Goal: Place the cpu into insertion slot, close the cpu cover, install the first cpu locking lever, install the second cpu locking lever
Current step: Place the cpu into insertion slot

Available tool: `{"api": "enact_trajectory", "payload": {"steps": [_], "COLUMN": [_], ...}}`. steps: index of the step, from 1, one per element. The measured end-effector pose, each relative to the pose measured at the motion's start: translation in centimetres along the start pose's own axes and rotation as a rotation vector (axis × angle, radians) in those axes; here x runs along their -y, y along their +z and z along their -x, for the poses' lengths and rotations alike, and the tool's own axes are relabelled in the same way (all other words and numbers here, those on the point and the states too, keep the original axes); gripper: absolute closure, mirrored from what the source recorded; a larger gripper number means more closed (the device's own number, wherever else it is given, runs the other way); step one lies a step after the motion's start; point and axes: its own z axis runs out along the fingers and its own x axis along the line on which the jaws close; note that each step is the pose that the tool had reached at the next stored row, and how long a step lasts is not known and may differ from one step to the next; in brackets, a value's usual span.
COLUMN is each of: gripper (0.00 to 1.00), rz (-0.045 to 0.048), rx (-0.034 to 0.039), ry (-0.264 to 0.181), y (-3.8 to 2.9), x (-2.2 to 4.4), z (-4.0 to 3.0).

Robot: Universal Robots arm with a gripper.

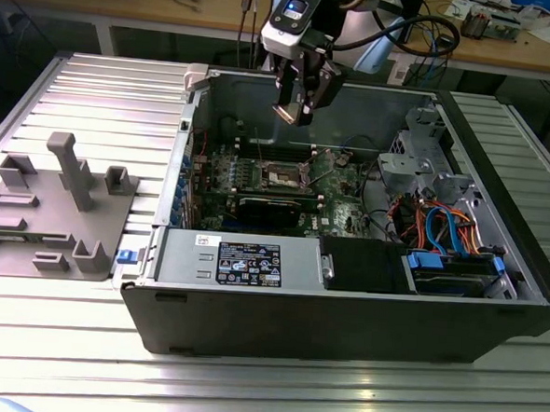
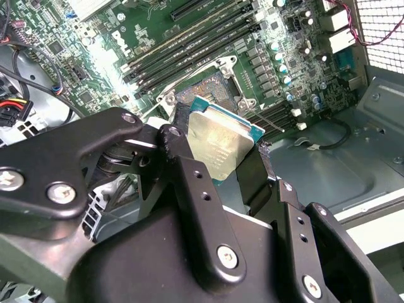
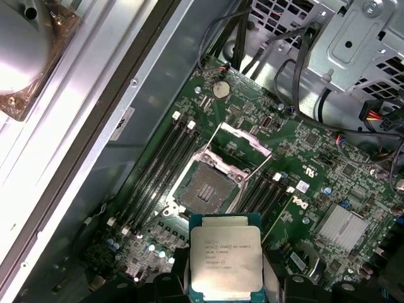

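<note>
Pinching the cpu (image 3: pixel 225 262) by its edges, the gripper (image 1: pixel 294 112) hangs above the bare insertion slot (image 3: pixel 207 188) with the cpu cover (image 3: pixel 243 142) raised, so placement, closing and both locking steps are not yet done.

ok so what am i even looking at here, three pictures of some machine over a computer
One robot arm works over an open computer case lying on a slatted metal table. The exterior view looks from off the arm; both wrist views come from cameras riding on the arm, looking down into the case. The arm's gripper is shut on the cpu, a flat silver chip, held above the green motherboard. Below it the insertion slot lies empty, its cpu cover swung up. A grey plastic fixture sits at the exterior view's left.
</note>
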Motion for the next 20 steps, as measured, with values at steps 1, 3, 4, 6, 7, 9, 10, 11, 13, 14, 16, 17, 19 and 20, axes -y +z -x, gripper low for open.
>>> {"api": "enact_trajectory", "payload": {"steps": [1,3,4,6,7,9,10,11,13,14,16,17,19,20], "gripper": [0.46,0.46,0.46,0.46,0.46,0.46,0.46,0.46,0.46,0.46,0.46,0.46,0.46,0.46], "rz": [0.0,0.0,-0.0001,-0.0003,-0.0003,-0.0004,-0.0004,-0.0005,-0.0005,-0.0005,-0.0005,-0.0006,-0.0006,-0.0006], "rx": [-0.0001,-0.0003,-0.0009,-0.0018,-0.002,-0.0023,-0.0024,-0.0025,-0.0027,-0.0028,-0.0029,-0.003,-0.0032,-0.0034], "ry": [0.001,0.005,0.014,0.031,0.035,0.04,0.042,0.044,0.047,0.048,0.051,0.053,0.057,0.058], "y": [0.0,0.0,0.0,0.0,0.0,0.0,0.01,0.0,0.0,0.01,0.01,0.01,0.01,0.01], "x": [0.0,0.0,0.0,0.0,0.0,0.0,0.0,0.0,0.0,0.0,0.0,0.0,0.0,0.0], "z": [0.0,0.0,0.0,0.0,0.0,0.0,0.0,0.0,0.0,0.0,0.0,0.0,0.0,0.0]}}
